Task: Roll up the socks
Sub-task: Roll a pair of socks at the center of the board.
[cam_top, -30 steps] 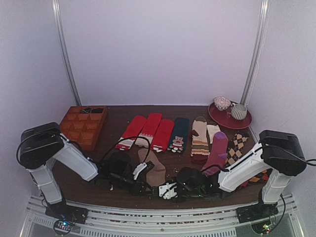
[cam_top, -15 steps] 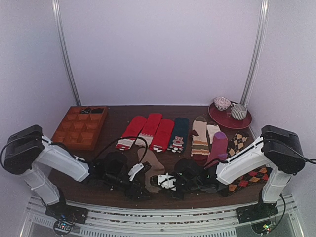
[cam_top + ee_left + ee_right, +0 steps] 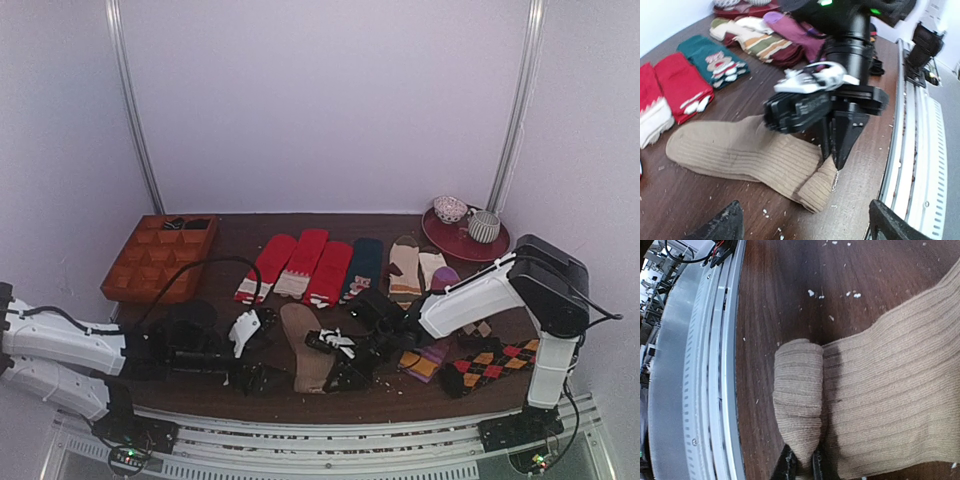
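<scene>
The tan-brown socks (image 3: 300, 345) lie flat near the table's front edge, their near end folded over into a short roll (image 3: 817, 187). My right gripper (image 3: 804, 462) is shut on that rolled end (image 3: 797, 400), pinching it at one side; in the left wrist view the same gripper (image 3: 839, 157) comes down onto the fold from above. My left gripper (image 3: 255, 355) stands wide open just left of the socks, low over the table. Its fingertips (image 3: 720, 225) frame the fold from a short distance without touching it.
Red socks (image 3: 300, 262), a teal sock (image 3: 362, 268), striped beige socks (image 3: 405, 270) and argyle socks (image 3: 490, 365) lie behind and to the right. An orange compartment tray (image 3: 160, 258) sits at the back left, a red plate (image 3: 465, 245) with cups at the back right. The metal rail (image 3: 300, 425) runs close by.
My left gripper has opened wide and its arm has dropped low and drawn back left. My right gripper has moved left onto the socks' folded end and shut on it.
</scene>
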Controlling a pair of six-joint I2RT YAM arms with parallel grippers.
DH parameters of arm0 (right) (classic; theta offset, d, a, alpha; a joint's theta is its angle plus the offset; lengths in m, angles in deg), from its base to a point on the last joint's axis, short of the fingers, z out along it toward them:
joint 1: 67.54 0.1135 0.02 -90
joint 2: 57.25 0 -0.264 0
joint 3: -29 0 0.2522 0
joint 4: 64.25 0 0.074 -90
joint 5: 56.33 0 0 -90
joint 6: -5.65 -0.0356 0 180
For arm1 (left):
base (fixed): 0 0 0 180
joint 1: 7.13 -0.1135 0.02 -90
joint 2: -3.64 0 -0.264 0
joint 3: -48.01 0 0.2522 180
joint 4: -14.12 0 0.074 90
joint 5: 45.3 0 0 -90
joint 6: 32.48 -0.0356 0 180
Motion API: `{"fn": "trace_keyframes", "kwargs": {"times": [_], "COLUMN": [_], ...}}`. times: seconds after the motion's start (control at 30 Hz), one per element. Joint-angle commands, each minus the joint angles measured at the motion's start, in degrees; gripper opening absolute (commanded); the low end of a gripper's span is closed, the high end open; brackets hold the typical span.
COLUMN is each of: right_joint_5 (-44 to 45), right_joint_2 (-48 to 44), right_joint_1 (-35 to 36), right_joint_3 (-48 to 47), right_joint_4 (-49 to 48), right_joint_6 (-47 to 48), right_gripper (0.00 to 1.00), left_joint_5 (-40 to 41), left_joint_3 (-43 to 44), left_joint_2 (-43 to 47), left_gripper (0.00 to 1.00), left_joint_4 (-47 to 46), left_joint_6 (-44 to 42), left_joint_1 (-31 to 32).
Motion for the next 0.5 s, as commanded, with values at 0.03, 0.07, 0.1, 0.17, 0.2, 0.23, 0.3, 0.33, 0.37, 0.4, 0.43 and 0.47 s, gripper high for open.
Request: {"fn": "trace_keyframes", "kwargs": {"times": [0.03,0.07,0.1,0.17,0.2,0.23,0.3,0.33,0.37,0.4,0.43,0.47], "right_joint_5": [-5.42,-5.86,-7.06,-8.40,-8.69,-8.61,-9.19,-9.41,-9.45,-9.27,-9.10,-8.80], "right_joint_2": [5.41,5.76,6.37,7.25,7.71,8.18,8.49,8.61,8.75,8.92,8.92,9.06], "right_joint_1": [-1.90,-2.12,-2.53,-3.32,-3.64,-3.86,-4.35,-4.59,-4.81,-4.89,-4.99,-5.03], "right_joint_3": [0.26,-0.15,-0.48,-1.27,-1.78,-2.23,-2.45,-2.60,-2.72,-2.82,-2.82,-2.83], "right_joint_4": [19.33,20.24,20.88,21.69,22.34,22.94,22.82,22.71,22.72,22.84,22.82,22.93], "right_joint_6": [-4.10,-4.00,-3.87,-4.66,-4.93,-5.06,-5.99,-6.42,-6.84,-7.01,-7.09,-7.07], "right_gripper": [0.05,0.05,0.05,0.05,0.06,0.06,0.06,0.05,0.05,0.06,0.06,0.06], "left_joint_5": [-2.36,-2.81,-3.26,-4.03,-4.82,-5.66,-7.58,-8.73,-9.96,-10.15,-10.23,-10.50], "left_joint_3": [-3.03,-2.78,-2.25,-1.02,-0.38,0.09,1.04,1.58,2.22,2.60,2.75,2.64], "left_joint_2": [-2.91,-4.67,-6.51,-10.45,-12.29,-13.81,-16.82,-18.18,-19.39,-20.69,-21.67,-22.66], "left_gripper": [0.83,0.82,0.81,0.79,0.77,0.74,0.66,0.60,0.57,0.57,0.60,0.62], "left_joint_4": [-13.07,-14.38,-15.63,-17.39,-18.34,-19.65,-21.72,-22.02,-22.11,-22.33,-22.80,-23.66], "left_joint_6": [-8.79,-9.35,-9.85,-11.01,-11.33,-11.63,-12.08,-12.31,-12.58,-12.67,-12.66,-12.58], "left_joint_1": [0.58,0.59,0.61,0.69,0.73,0.86,1.22,1.44,1.67,2.08,2.53,2.91]}}
